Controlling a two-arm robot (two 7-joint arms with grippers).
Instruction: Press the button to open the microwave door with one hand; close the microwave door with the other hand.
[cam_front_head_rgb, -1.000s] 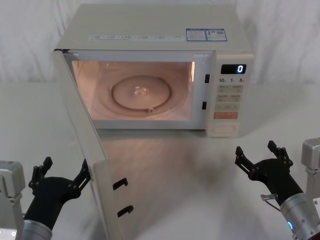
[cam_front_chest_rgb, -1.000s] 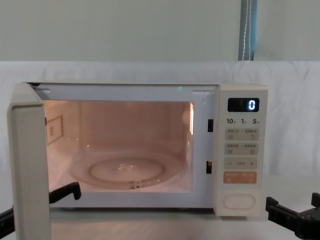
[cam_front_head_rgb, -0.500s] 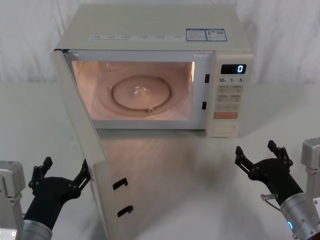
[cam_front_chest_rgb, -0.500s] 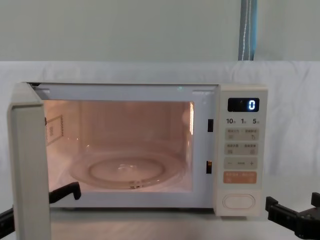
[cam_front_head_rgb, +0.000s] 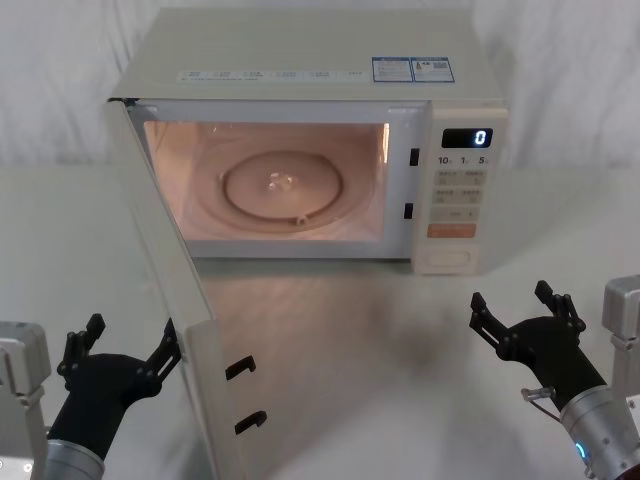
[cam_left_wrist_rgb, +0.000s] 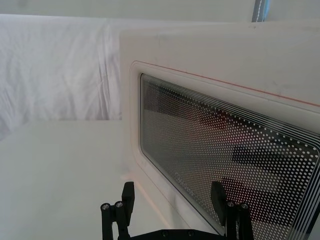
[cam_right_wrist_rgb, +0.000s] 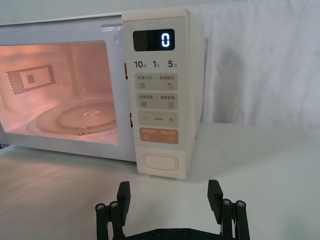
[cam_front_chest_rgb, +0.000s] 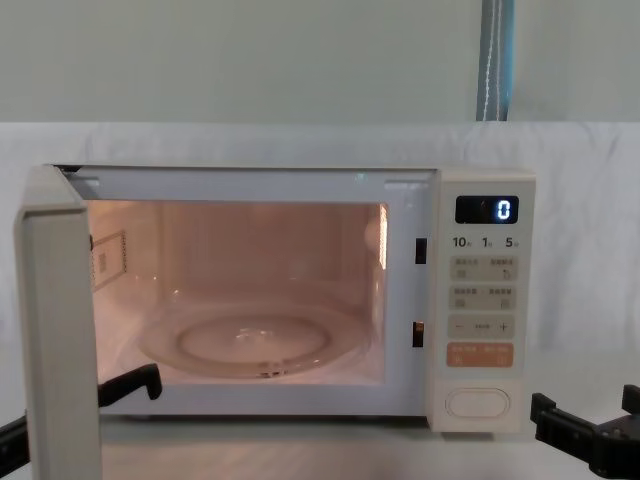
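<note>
The microwave door (cam_front_head_rgb: 175, 300) stands swung wide, cavity lit, unchanged over the last second. From the head camera, the left gripper (cam_front_head_rgb: 120, 355), fingers spread, waits just outside the door's edge; the right gripper (cam_front_head_rgb: 522, 312), also spread, hangs back from the button (cam_front_head_rgb: 449, 257). The left wrist camera faces the door's window. The chest camera shows the door edge-on. Pressing looks done; closing remains.

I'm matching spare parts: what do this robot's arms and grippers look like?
The left gripper and right gripper are matching black claws with thin, notched fingers. Each sits on a silver-grey cylindrical wrist; the right wrist carries a small blue light, and pale grey box-shaped housings stand beside both.
</note>
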